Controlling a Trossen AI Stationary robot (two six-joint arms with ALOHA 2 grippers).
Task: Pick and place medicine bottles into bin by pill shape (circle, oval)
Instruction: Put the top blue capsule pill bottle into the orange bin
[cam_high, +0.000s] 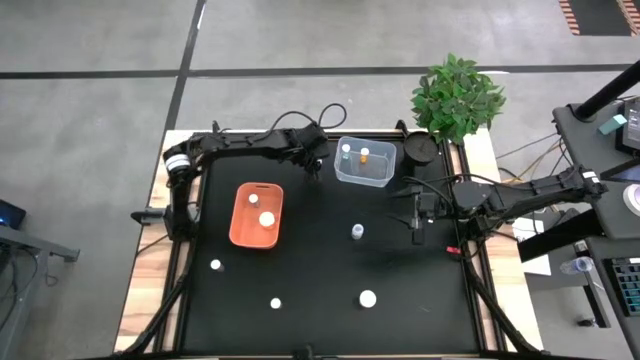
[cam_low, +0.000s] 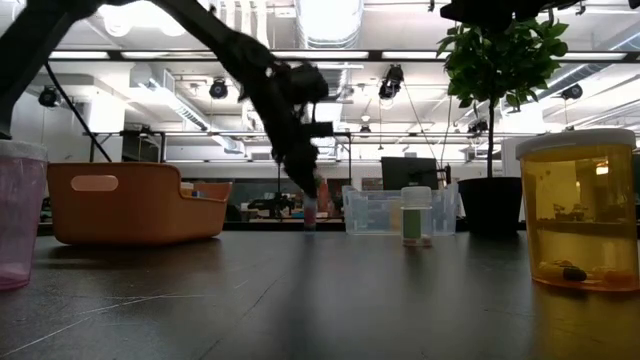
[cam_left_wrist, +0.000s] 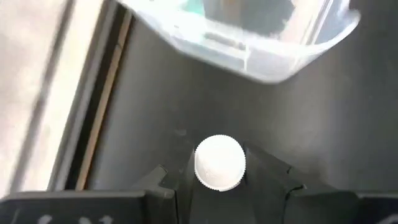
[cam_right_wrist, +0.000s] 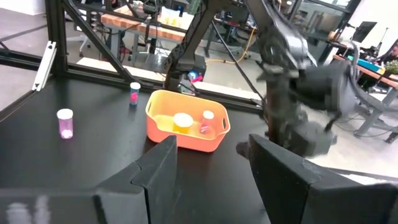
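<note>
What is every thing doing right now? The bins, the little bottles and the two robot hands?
orange bin: upright, two bottles inside.
clear bin: upright, two bottles inside.
white-capped bottle: upright on the table beside the clear bin, between the left gripper's fingers.
left gripper: closing around that bottle.
right gripper: open, empty, above the table.
loose bottles: four standing on the mat, capped.

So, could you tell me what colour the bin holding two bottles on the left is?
Orange bin, clearest in the high view.
</note>
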